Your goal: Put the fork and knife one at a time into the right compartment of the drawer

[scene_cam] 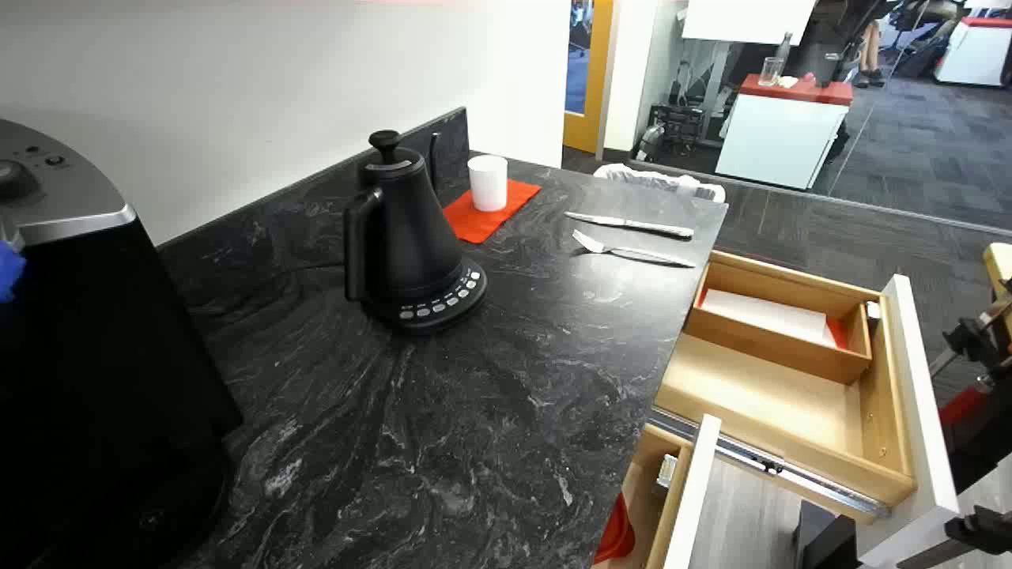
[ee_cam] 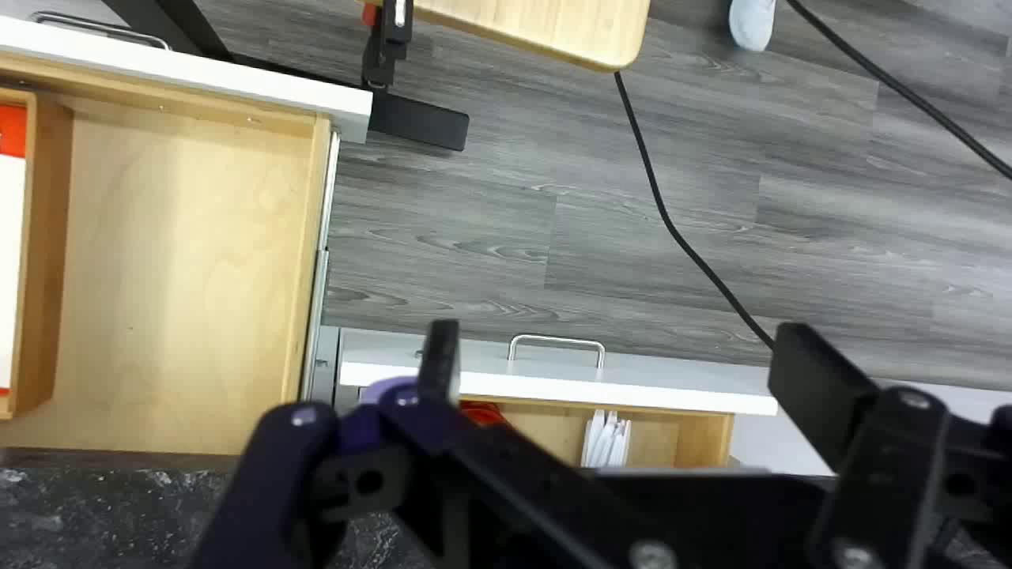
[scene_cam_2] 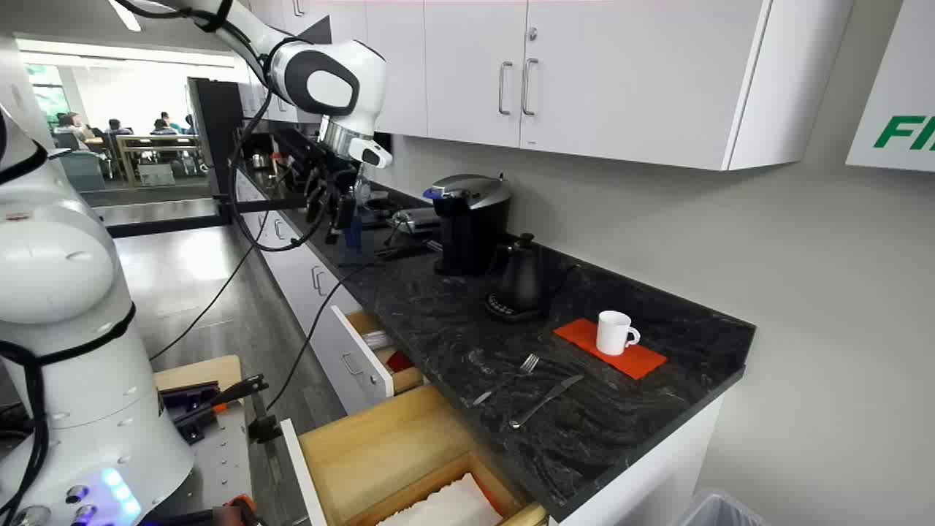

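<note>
The silver fork (scene_cam: 628,251) and silver knife (scene_cam: 628,224) lie side by side, apart, on the dark countertop near the drawer edge. In an exterior view the fork (scene_cam_2: 509,378) and knife (scene_cam_2: 546,401) lie flat beside the mug. The light-wood drawer (scene_cam: 763,387) is pulled open below them. A smaller wooden box (scene_cam: 779,345) with white and red lining fills one end; the larger section is bare wood, also in the wrist view (ee_cam: 190,261). My gripper (scene_cam_2: 338,219) is open and empty (ee_cam: 617,356), raised over the counter, far from the fork and knife.
A black kettle (scene_cam: 411,229) and a coffee machine (scene_cam_2: 475,226) stand along the wall. A white mug (scene_cam_2: 612,332) sits on a red napkin (scene_cam_2: 643,359). A second drawer (ee_cam: 664,435) with white items is partly open. Wall cabinets (scene_cam_2: 467,66) hang above.
</note>
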`<state>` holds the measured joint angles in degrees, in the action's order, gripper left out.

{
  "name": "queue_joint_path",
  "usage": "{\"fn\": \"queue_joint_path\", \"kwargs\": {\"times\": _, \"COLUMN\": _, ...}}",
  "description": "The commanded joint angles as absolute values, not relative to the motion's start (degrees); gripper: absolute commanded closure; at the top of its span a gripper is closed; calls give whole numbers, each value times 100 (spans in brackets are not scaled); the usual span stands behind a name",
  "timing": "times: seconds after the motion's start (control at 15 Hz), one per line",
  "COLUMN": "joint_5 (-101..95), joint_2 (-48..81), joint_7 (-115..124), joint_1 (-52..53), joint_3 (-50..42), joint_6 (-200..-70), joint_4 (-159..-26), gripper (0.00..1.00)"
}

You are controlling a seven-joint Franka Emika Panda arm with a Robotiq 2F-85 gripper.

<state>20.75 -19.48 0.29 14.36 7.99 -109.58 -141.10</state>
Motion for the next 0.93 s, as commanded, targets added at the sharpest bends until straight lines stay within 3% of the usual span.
{"fn": "queue_joint_path", "kwargs": {"times": 0.0, "joint_5": 2094, "joint_2": -1949, "joint_7": 11, "joint_1": 1358, "joint_3": 869, "joint_6": -10935, "joint_4": -14099, "gripper": 0}}
{"fn": "queue_joint_path", "kwargs": {"times": 0.87, "joint_5": 1876, "joint_2": -1864, "joint_7": -105, "joint_1": 1275, "joint_3": 817, "joint_6": -10812, "joint_4": -14029, "gripper": 0}}
